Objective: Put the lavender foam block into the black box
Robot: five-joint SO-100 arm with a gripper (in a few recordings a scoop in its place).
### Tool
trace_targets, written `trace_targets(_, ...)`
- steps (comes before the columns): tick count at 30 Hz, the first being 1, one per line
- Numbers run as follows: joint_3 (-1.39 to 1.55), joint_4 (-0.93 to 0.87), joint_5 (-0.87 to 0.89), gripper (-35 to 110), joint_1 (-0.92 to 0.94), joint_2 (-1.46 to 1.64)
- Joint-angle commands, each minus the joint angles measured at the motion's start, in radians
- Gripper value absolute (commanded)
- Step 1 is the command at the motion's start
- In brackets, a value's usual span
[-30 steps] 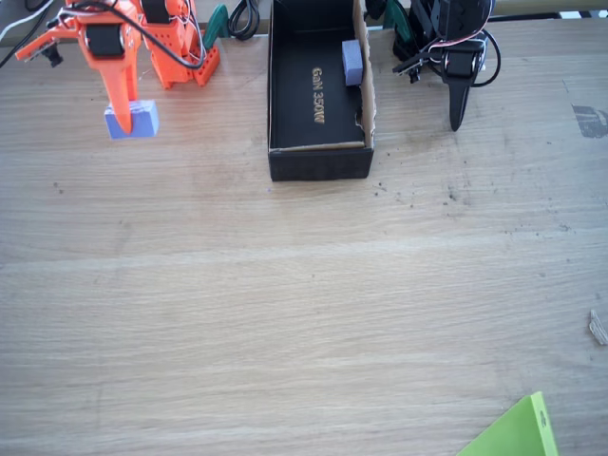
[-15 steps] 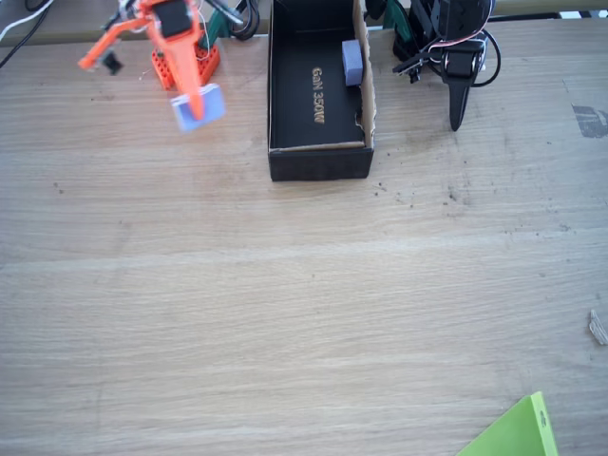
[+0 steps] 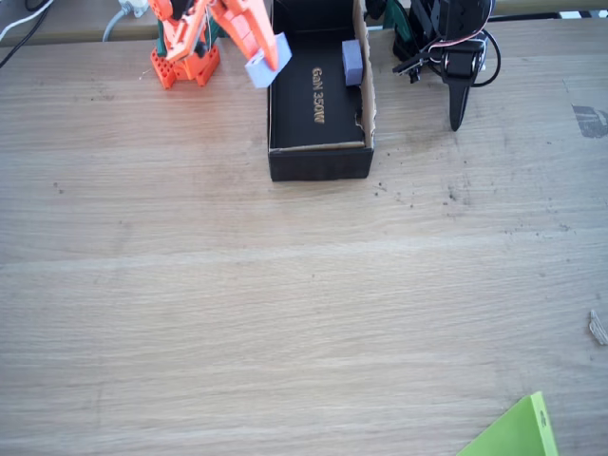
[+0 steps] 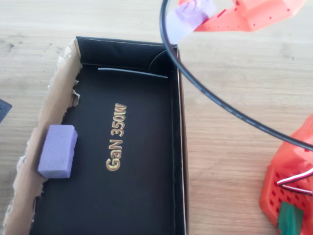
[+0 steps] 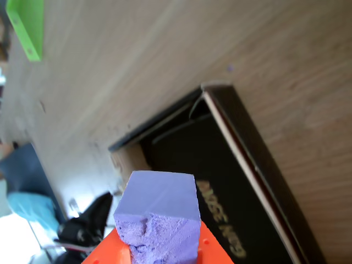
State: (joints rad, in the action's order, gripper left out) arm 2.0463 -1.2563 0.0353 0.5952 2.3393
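My orange gripper (image 3: 264, 55) is shut on the lavender foam block (image 3: 269, 59), holding it in the air at the left wall of the black box (image 3: 320, 163). In the overhead view the block (image 4: 188, 15) hangs just outside the box's far left corner, still in the gripper (image 4: 198, 14). The wrist view shows the block's rumpled end (image 5: 159, 212) between the orange fingers (image 5: 107, 250), with the box's open floor and its gold lettering (image 5: 258, 187) below and to the right.
A second, paler lavender block (image 3: 351, 62) (image 4: 58, 151) lies inside the box against the torn brown wall. The arm's orange base (image 3: 185, 62) stands left of the box. A black cable (image 4: 215, 98) arcs over the box's right side. A green object (image 3: 513, 432) lies at the near right edge.
The arm has swung right with the block in its grip, from left of the orange base across to the box's left wall.
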Motion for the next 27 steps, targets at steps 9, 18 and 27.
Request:
trace_targets(9, -0.120, -0.012, -0.006, 4, -0.195, -0.095)
trace_targets(18, -0.247, -0.028, 0.020, 26, -0.308, -0.249)
trace_targets(27, -0.275, -0.051, 0.012, 48, -0.311, -0.262)
